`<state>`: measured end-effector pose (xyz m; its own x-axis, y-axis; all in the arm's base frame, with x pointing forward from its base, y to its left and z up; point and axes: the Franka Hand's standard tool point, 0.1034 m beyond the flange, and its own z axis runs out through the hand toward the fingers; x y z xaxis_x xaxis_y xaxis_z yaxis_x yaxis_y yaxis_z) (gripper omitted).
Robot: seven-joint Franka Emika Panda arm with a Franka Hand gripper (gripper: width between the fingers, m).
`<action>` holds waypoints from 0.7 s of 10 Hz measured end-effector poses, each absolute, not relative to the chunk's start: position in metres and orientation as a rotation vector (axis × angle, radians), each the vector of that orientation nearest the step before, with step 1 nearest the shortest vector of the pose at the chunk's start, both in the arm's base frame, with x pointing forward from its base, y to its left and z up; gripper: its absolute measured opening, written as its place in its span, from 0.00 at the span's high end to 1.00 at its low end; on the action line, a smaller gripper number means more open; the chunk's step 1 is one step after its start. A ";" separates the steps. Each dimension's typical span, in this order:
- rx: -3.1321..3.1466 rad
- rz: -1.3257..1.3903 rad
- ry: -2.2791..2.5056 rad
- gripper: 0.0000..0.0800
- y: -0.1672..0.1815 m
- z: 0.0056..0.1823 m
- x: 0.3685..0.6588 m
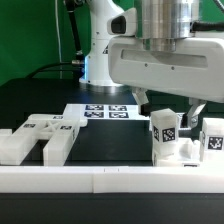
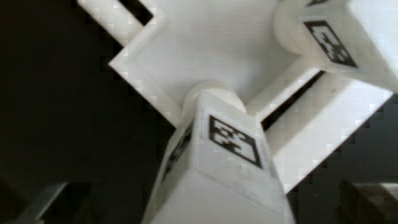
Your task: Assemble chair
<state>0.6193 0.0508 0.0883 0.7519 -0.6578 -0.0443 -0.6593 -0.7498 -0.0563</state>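
Hand (image 1: pixel 170 110): one, with a large grey housing in the upper right of the exterior frame; released, fingers (image 1: pixel 141 100) spread wide and gripping nothing. Handling note, as a judgement: the step in hand concerns the upright post below, either parting from it or closing on it. In both cases travel should run straight along the post's axis with the fingers evenly spaced, so that neither nudges it off its seat. If a grip is wanted, it should land squarely on the flat sides. Surface (image 1: pixel 100 140): black, matte, carrying every item. Border rail (image 1: pixel 100 182): long, white, across the lower part of the exterior frame. Part-built chair (image 1: pixel 175 150): white block cluster in the lower right of the exterior frame, just behind the rail and directly beneath the hand. Its tagged post (image 1: pixel 165 127) stands between the two fingers with a gap on either side; the wrist view shows the same post centred under the hand and apart from both fingers. Loose chair blocks (image 1: pixel 45 138): white, tagged, lower left of the exterior frame, well apart from the hand. Marker board (image 1: pixel 105 111): flat, mid-frame, behind the rest.
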 end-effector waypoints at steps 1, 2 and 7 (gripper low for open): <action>-2.918 0.029 0.961 0.19 0.051 0.088 0.619; -2.952 0.024 0.853 0.19 0.051 0.089 0.619; -3.060 0.006 0.341 0.19 0.048 0.088 0.620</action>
